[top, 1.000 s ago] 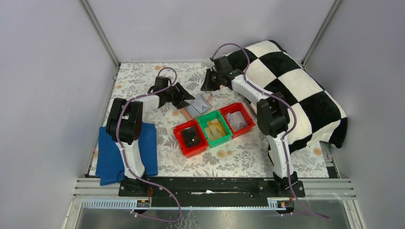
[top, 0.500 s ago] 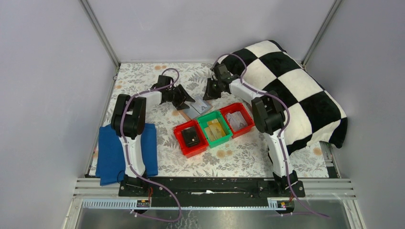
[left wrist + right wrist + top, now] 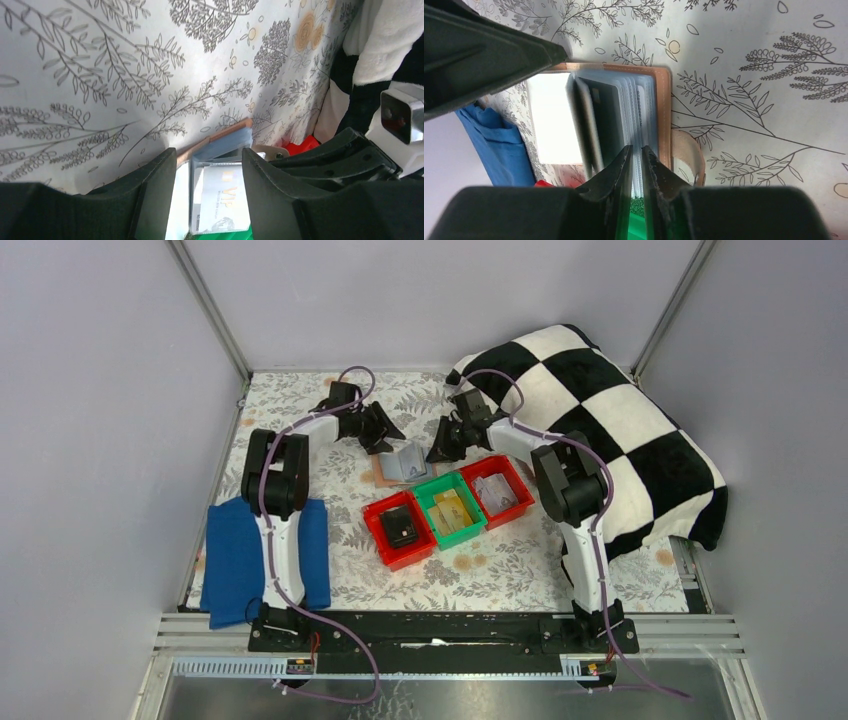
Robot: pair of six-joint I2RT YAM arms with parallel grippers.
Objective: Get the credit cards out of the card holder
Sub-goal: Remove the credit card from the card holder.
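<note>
Between the two grippers in the top view, the card holder (image 3: pixel 405 466) lies open on the table (image 3: pixel 300 410). The left gripper (image 3: pixel 384 432) is at its far-left edge and the right gripper (image 3: pixel 443 448) at its right edge. A green bin (image 3: pixel 464 534) and a red bin (image 3: pixel 512 514) stand just nearside of both jaws, and a blue cloth (image 3: pixel 235 570) lies well apart.

In the left wrist view, our jaws stand apart with the holder's pink edge and a white card between them. We cannot tell whether they press it.

In the right wrist view, the jaws stand almost together with one pale leaf of the credit cards (image 3: pixel 634 100) in the slit. Whether they truly bite, we cannot tell.

We judge that we are at the first pull. Next the right jaws must close firmly on a single card and draw it straight out of its slot, while the left pins the holder. The holder may drag along, and the green bin crowds the jaws' near side.
</note>
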